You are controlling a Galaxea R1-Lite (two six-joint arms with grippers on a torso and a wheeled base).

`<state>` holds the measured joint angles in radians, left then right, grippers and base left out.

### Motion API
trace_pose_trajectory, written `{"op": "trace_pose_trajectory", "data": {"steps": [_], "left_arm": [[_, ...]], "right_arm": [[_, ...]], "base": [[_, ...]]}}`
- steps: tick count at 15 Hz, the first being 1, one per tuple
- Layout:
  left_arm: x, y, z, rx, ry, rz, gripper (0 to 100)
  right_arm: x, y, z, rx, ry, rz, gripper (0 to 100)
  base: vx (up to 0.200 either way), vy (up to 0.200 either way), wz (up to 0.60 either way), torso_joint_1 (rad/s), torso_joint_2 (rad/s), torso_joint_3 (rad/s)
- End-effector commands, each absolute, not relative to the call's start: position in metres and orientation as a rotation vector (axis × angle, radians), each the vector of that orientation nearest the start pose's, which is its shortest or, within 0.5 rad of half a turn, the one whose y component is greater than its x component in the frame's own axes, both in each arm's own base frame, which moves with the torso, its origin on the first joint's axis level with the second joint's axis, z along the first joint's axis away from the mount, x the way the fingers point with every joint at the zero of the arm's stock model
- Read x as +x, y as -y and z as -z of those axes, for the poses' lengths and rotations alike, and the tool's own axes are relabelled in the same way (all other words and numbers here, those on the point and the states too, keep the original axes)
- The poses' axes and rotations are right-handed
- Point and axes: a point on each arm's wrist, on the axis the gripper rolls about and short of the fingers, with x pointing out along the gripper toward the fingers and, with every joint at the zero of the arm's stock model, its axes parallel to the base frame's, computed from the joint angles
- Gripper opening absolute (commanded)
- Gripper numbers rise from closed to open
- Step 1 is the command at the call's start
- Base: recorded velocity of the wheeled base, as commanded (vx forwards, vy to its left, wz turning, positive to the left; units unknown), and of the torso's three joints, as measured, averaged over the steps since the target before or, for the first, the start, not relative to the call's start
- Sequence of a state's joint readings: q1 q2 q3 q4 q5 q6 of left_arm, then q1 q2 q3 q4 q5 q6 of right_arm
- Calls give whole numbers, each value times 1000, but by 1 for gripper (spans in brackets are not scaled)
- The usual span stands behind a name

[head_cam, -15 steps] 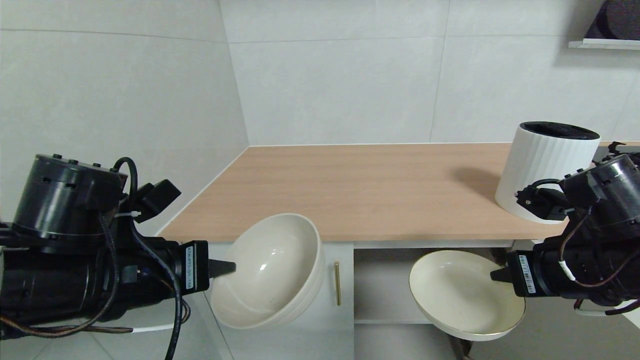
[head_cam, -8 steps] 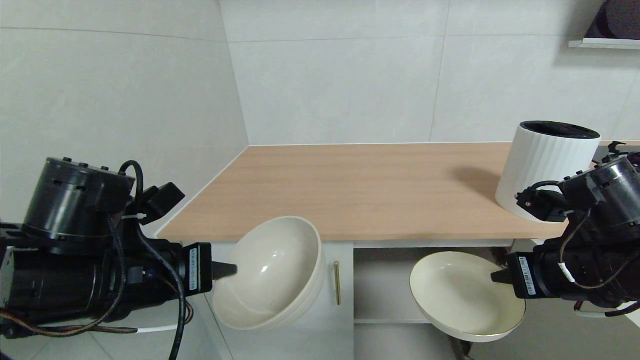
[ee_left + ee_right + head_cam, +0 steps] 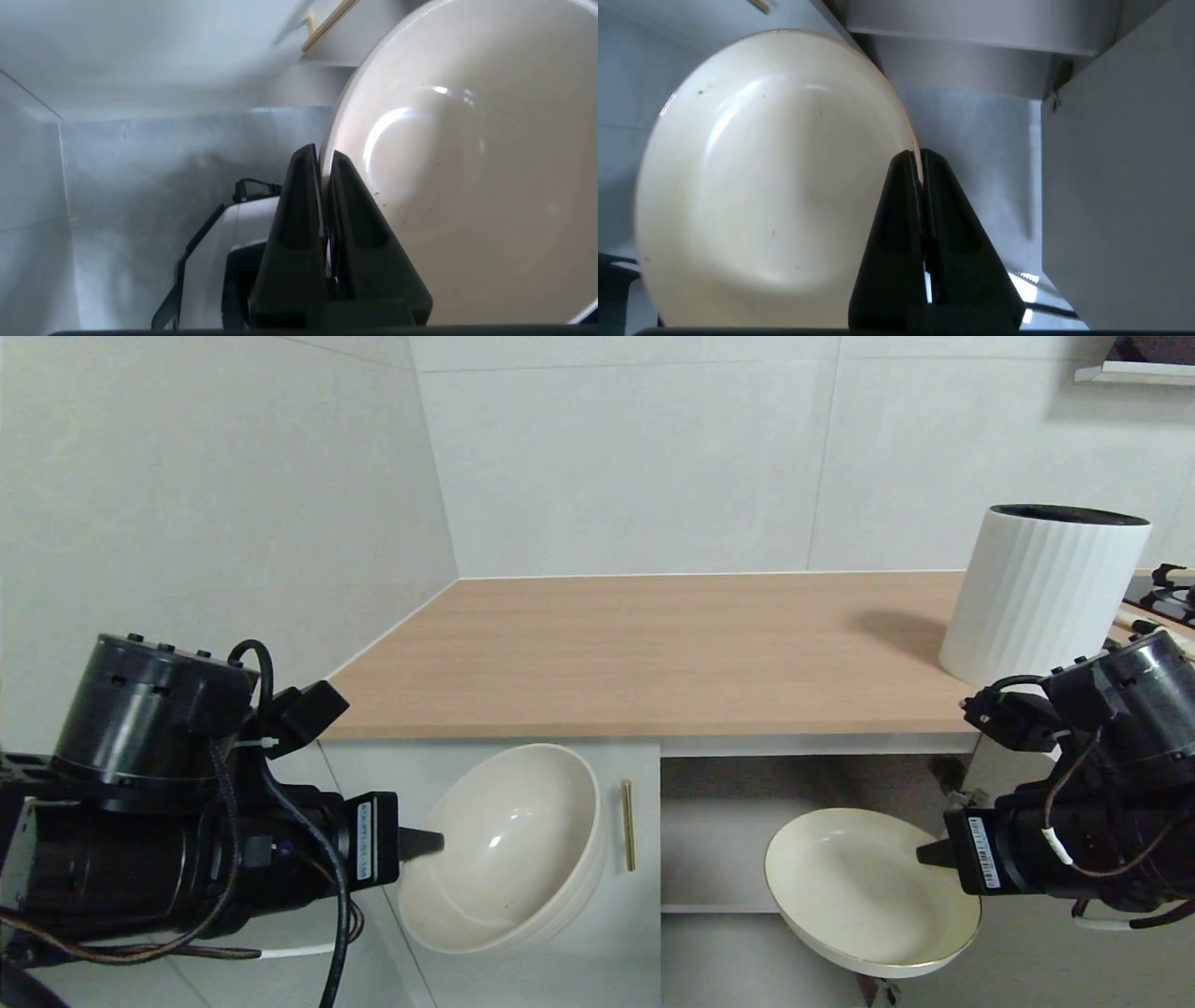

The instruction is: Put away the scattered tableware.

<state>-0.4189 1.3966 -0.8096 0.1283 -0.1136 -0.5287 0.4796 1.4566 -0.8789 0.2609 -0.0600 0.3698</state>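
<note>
The left gripper (image 3: 422, 843) has its fingers closed on the rim of a deep cream bowl (image 3: 509, 849), held tilted in the air before the closed cabinet door with the brass handle (image 3: 627, 825). The right gripper (image 3: 926, 852) pinches the rim of a shallow gold-edged plate (image 3: 864, 887), which hangs in front of the open cabinet compartment (image 3: 709, 831). Stowing likely comes next: the plate should go in level and low, passing under the front edge of the wooden countertop (image 3: 653, 653), with both rim grips kept firm. A white ribbed container (image 3: 1050, 593) stands at the countertop's right end
</note>
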Motion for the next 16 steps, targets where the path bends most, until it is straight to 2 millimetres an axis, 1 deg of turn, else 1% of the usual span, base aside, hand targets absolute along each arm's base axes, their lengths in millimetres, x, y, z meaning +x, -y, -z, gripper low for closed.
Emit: {"op": "trace_pose_trajectory", "data": {"steps": [1, 5, 10, 12, 16], "left_arm": [[194, 89, -194, -384, -829, 306, 0], [194, 89, -194, -384, -829, 306, 0], [194, 89, -193, -384, -832, 305, 0], [194, 89, -194, -384, -831, 305, 0], [194, 89, -194, -384, -831, 305, 0]], "right_arm": [[198, -101, -189, 118, -873, -238, 0], [198, -101, -189, 118, -875, -238, 0], [198, -101, -188, 116, -878, -239, 0], [198, -101, -188, 116, -878, -239, 0], [201, -103, -184, 110, -892, -236, 0]], "base": [[0, 0, 0, -178, 476, 300], [0, 0, 0, -151, 458, 299], [0, 0, 0, -103, 430, 309], [0, 0, 0, -34, 151, 115], [0, 0, 0, -5, 16, 10]]}}
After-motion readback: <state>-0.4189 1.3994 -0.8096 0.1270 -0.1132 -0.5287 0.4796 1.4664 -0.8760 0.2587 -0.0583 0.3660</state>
